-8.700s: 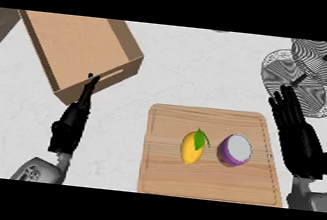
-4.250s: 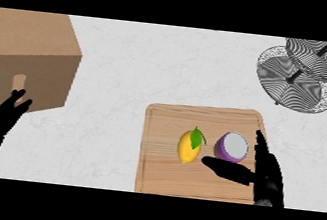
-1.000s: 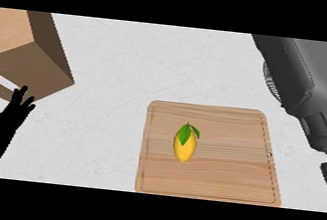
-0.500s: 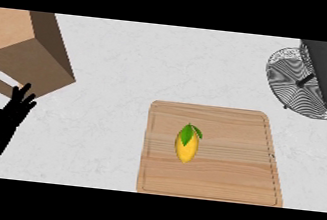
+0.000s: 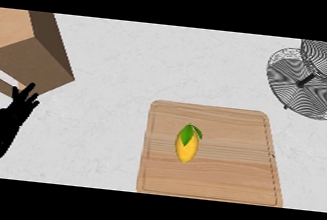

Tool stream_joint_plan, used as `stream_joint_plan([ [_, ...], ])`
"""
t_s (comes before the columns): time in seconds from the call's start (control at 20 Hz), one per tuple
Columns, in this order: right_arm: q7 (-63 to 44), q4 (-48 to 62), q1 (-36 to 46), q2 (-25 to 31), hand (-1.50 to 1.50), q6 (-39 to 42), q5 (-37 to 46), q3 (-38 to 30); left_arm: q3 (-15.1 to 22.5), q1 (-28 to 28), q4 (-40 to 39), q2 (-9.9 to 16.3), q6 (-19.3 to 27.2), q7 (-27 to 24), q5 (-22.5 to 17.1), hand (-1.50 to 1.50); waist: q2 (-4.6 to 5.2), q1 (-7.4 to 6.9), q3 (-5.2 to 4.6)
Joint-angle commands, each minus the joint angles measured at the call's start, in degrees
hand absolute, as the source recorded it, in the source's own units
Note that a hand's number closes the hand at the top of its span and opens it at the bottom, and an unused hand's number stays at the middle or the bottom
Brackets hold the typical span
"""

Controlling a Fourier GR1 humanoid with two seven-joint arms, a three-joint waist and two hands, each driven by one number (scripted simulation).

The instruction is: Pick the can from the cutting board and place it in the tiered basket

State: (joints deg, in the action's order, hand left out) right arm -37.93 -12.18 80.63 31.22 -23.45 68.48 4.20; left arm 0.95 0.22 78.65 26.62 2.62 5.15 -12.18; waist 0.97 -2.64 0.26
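Right arm gone; one mango (image 5: 186, 143), one basket (image 5: 312, 80).

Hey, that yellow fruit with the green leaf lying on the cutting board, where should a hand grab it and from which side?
Probably across the middle of the yellow fruit, coming from above. It lies flat on the cutting board, long axis running near to far, so fingers could close on its left and right flanks below the leaf.

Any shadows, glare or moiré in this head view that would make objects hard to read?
Head view: lighting is flat, no glare. The cardboard box has one darker shaded face. The tiered basket mesh shimmers in a moiré pattern, so its contents cannot be made out. The yellow fruit on the cutting board reads clearly. The left hand is a dark silhouette.
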Motion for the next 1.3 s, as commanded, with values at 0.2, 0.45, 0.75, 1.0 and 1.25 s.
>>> stream_joint_plan([
  [0.2, 8.4, 3.6, 5.6, 5.0, 1.50, 10.6, 4.2, 3.5, 0.7, -2.4, -2.6, -1.8, -0.1, 3.5, 0.1, 0.00, 0.31, -0.11, -0.29],
  [0.45, 11.5, 5.2, 4.9, 5.7, 1.50, 13.6, 4.8, 3.7, -0.2, -0.2, -3.2, -0.4, -2.5, 1.4, 0.2, 0.00, 0.16, 0.03, -0.28],
  [0.75, 8.4, 7.8, 5.2, 5.4, 1.50, 19.4, 2.4, 0.9, -0.5, 0.0, 1.7, -0.9, -1.3, 4.8, -0.1, 0.00, -0.06, -0.11, -0.22],
  [1.0, 4.1, 12.0, 3.2, 7.9, -1.50, 27.3, -1.9, -3.4, 0.5, 0.1, -2.6, -3.7, -0.3, 0.1, 1.8, 0.00, 0.34, 0.32, -0.29],
  [1.25, -3.1, 10.3, 2.1, 8.6, -1.50, 25.7, -4.3, -5.6, 0.6, 1.8, 0.5, -3.6, -0.1, 1.3, 2.2, 0.00, 0.08, -0.35, -0.19],
])
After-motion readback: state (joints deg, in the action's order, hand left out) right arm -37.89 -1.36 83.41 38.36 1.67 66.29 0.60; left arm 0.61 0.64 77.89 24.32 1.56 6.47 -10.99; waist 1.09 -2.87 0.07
